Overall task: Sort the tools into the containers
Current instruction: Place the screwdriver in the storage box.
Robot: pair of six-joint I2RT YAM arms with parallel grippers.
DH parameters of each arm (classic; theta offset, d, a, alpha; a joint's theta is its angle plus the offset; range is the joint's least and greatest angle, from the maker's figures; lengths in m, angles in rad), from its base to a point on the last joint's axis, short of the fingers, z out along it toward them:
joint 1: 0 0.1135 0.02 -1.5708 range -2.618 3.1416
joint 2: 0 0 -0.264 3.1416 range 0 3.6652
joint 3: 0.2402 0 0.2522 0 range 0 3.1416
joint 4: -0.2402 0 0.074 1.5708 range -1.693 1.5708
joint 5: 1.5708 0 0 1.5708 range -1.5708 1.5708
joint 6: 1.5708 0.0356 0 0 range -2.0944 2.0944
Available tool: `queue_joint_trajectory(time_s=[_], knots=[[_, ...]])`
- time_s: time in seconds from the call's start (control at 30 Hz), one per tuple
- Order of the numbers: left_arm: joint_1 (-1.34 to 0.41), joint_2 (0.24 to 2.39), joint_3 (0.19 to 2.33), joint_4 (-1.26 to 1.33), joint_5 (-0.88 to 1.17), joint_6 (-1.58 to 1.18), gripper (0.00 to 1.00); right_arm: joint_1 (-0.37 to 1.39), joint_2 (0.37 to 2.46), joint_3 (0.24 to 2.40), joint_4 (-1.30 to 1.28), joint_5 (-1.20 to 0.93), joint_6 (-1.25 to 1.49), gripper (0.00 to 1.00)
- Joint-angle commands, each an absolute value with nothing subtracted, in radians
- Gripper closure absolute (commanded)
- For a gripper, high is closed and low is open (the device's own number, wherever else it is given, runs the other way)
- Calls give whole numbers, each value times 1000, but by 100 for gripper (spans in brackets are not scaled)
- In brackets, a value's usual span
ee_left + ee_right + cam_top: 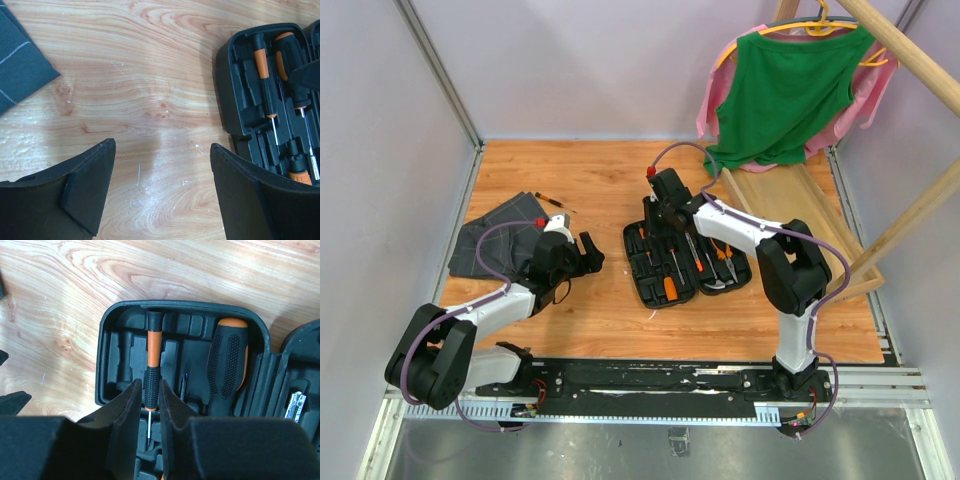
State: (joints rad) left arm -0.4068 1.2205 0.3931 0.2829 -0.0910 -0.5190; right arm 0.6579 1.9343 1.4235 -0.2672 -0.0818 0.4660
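The table [620, 170] is a flat top of orange-brown wood with wavy lines in it. Pale grey walls [570, 60] stand around it. In the far right corner a green shirt [785, 90] and a pink shirt [872, 100] hang over a long wooden tray [790, 195]. On the left side lies a dark grey folded cloth [495, 235]. A small loose screwdriver [550, 199] lies on the wood just beside the far edge of the cloth.

In the middle of the table lies the black plastic tool case [175, 305], wide open, both halves flat. The left half has shaped slots. In one slot lies a thin screwdriver with an orange and black handle [152, 347]. Near it, in the same half, lies a thick screwdriver with a fat orange and black handle [227, 360]. The right half holds more orange and black tools.

The right gripper [150, 390] hangs over the left half of the case. Its two fingers are close together and hover over the black part of the thin screwdriver's handle, not yet gripping it. The screwdriver is in its slot.

The left gripper [162, 170] is low over bare wood, between the cloth and the case. Its fingers are wide apart and hold nothing.
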Motion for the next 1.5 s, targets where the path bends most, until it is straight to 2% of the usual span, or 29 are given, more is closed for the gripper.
queue_joint_trajectory(time_s=[0.0, 0.73, 1.47], knots=[[-403, 1226, 402, 306, -89, -505, 20, 652, 1939, 1449, -325, -119, 461, 79], [-401, 1227, 403, 306, -86, -505, 20, 664, 2022, 1498, -381, -162, 448, 80], [-401, 1237, 406, 311, -80, -508, 20, 704, 2059, 1525, -477, -85, 422, 90]])
